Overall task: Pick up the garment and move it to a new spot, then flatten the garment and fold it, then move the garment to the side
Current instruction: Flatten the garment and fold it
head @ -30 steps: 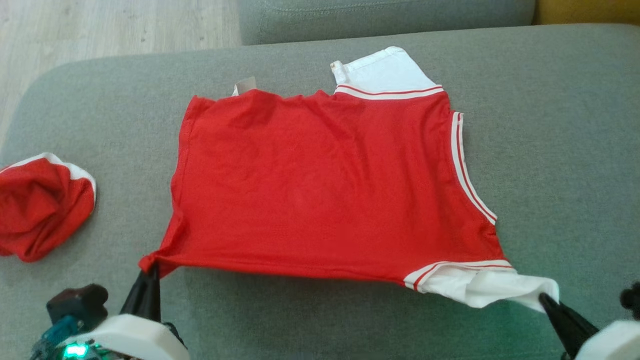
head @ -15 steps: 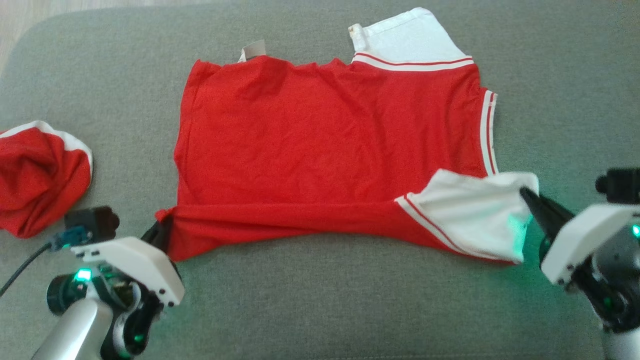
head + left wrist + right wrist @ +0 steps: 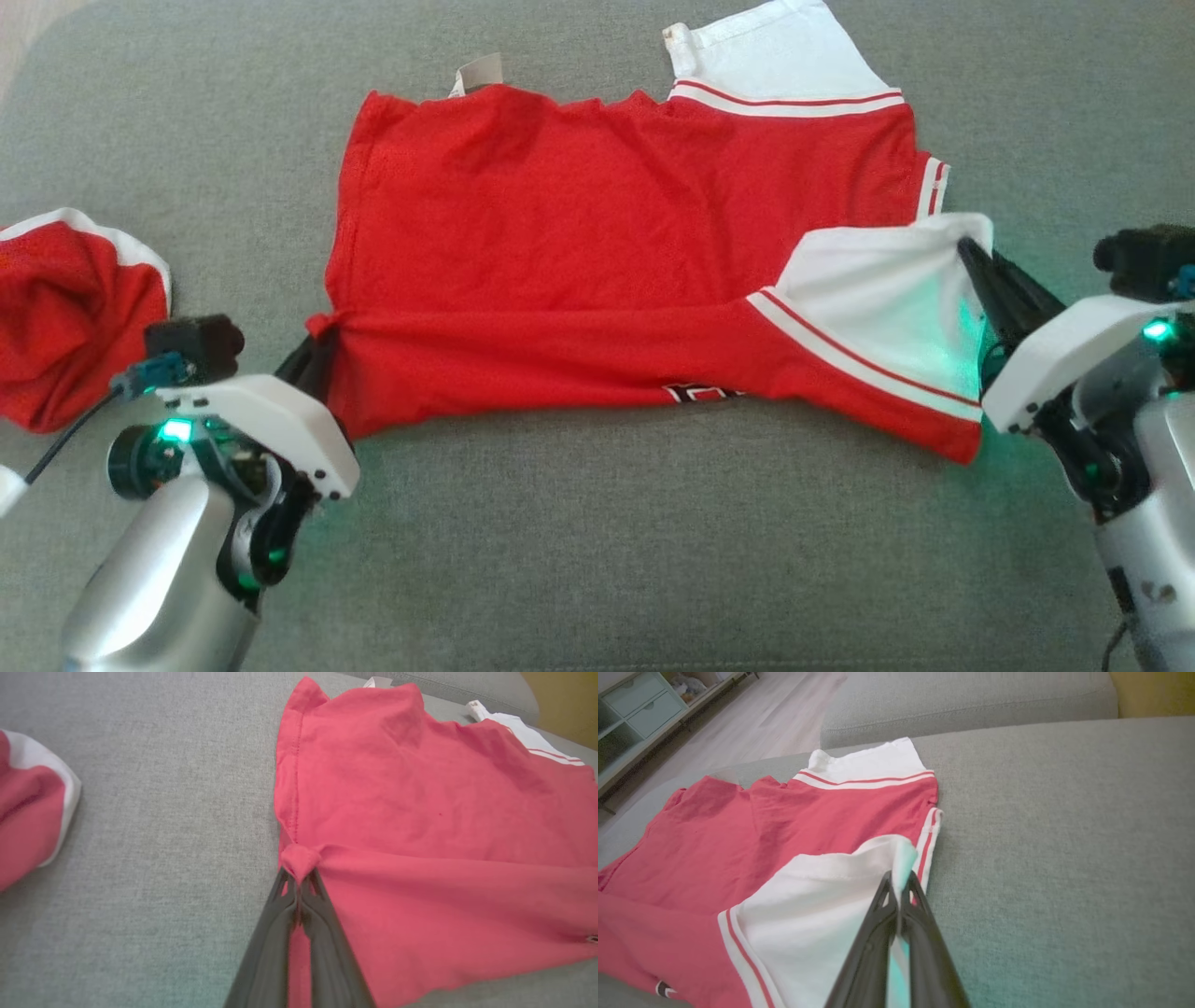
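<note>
The garment [image 3: 579, 233] is a red T-shirt with white, red-striped sleeves, spread on the grey cushion [image 3: 607, 541]. Its near edge is lifted and folded over the rest. My left gripper [image 3: 317, 341] is shut on the garment's near left hem corner, which shows as a red bunch [image 3: 299, 861] at the closed fingertips in the left wrist view. My right gripper [image 3: 966, 247] is shut on the tip of the near white sleeve [image 3: 822, 905], held over the shirt's right side. The far white sleeve [image 3: 775, 51] lies flat at the back.
A second red and white cloth [image 3: 65, 317] lies bunched on the cushion at the left, close to my left arm. A sofa back cushion [image 3: 971, 700], wooden floor [image 3: 752, 714] and a pale drawer unit [image 3: 630, 704] lie beyond the garment.
Both grippers have carried the garment's near edge away from me and over the shirt, so the fold has widened. The head camera has tilted down, shifting the whole picture.
</note>
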Available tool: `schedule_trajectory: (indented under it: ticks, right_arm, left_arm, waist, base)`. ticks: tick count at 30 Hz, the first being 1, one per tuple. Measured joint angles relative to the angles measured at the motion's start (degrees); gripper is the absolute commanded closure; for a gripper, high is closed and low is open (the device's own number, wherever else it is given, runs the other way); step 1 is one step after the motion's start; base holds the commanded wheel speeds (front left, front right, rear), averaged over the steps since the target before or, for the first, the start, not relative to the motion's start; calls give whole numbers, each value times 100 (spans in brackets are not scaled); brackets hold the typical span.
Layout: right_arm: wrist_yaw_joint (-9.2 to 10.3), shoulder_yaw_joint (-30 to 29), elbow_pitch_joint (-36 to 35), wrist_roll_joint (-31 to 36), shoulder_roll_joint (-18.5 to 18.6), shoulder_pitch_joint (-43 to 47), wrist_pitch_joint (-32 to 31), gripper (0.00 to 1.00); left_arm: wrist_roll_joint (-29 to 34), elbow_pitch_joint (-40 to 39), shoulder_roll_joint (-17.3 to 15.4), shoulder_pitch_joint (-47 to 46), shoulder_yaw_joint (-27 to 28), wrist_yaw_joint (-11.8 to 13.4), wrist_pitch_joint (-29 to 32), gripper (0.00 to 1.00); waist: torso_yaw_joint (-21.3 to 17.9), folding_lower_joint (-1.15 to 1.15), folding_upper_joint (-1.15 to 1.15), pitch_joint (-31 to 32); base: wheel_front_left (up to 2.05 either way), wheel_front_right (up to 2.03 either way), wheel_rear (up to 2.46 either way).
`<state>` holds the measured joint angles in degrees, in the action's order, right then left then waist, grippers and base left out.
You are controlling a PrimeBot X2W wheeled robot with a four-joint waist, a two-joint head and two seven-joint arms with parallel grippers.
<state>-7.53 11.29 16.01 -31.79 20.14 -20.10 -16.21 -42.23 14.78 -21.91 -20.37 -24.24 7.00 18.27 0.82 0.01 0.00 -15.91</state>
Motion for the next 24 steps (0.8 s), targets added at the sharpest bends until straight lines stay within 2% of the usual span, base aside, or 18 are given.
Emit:
schedule_trajectory:
  ticks: [3, 4, 5, 6, 11, 14, 17, 20, 24]
  right_arm:
    - [0, 236, 328, -67, 60, -228, 343, 100]
    - [0, 325, 433, -107, 66, -288, 427, 86]
    - [0, 417, 536, -177, 65, -336, 486, 35]
    - [0, 502, 637, -238, 65, -365, 570, 0]
    - [0, 669, 926, -359, 62, -387, 1185, 0]
    - [0, 523, 980, -209, 44, -372, 1736, 0]
    - [0, 242, 928, 298, -7, -260, 2151, 0]
    - [0, -108, 652, 844, -227, 36, 2279, 0]
    - [0, -517, -51, 1381, -600, 544, 2196, 0]
  left_arm:
    - [37, 234, 68, -115, -22, -68, -144, 100]
    - [36, 323, 98, -132, -29, -116, -178, 78]
    - [36, 407, 122, -147, -53, -148, -179, 15]
    - [35, 490, 146, -154, -71, -155, -192, 0]
    - [-14, 651, 334, -127, -55, -171, -579, 0]
    - [90, 620, 433, -2, 30, 30, -1135, 0]
    - [461, 477, 458, 218, 37, 345, -1793, 0]
    - [825, 255, 467, 397, 20, 620, -2324, 0]
    - [1239, -33, 442, 488, -71, 847, -2699, 0]
  waist:
    - [-4, 0, 0, -10]
    - [-5, 0, 0, -7]
    - [-7, 0, 0, -1]
    - [-3, 0, 0, 6]
    - [27, 0, 0, 48]
    - [35, -1, 0, 91]
    - [42, -1, 0, 151]
    - [21, -1, 0, 219]
    - [-15, -1, 0, 316]
  base:
    - [0, 0, 0]
    - [0, 0, 0]
    - [0, 0, 0]
    - [0, 0, 0]
    - [0, 0, 0]
    - [0, 0, 0]
    - [0, 0, 0]
    - [0, 0, 0]
    - [0, 0, 0]
